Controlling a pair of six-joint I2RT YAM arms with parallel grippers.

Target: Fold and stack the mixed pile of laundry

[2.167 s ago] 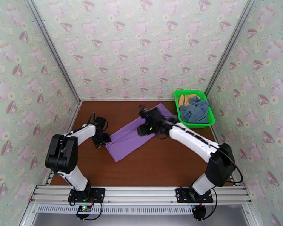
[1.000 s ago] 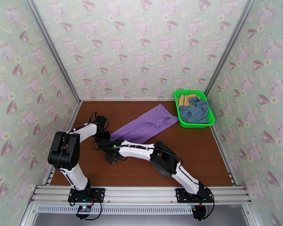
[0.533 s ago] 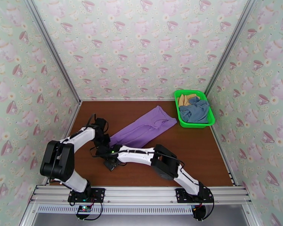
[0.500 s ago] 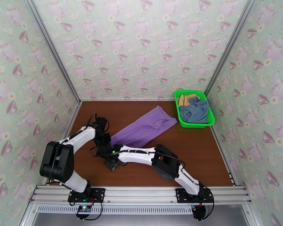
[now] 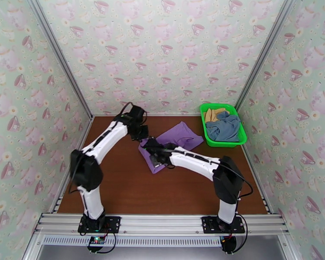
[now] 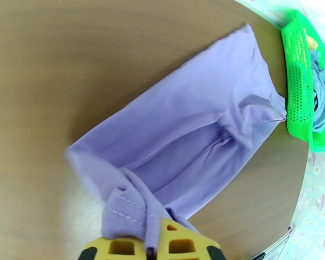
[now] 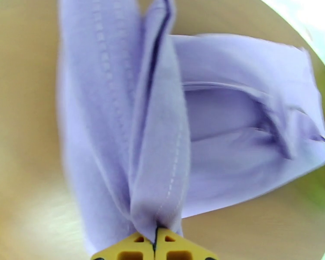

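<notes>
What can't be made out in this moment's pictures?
- Top view: the wrists hide where the left gripper and right gripper pinch the purple garment.
- Top view: the tan garment lies mostly under the blue-grey garment in the basket.
- Left wrist view: the right edge cuts off the basket.
- Right wrist view: the purple garment's left side is blurred.

The tan-yellow garment (image 5: 213, 114) lies mostly hidden under the blue-grey garment (image 5: 224, 126) (both in the green basket (image 5: 225, 144)).
</notes>
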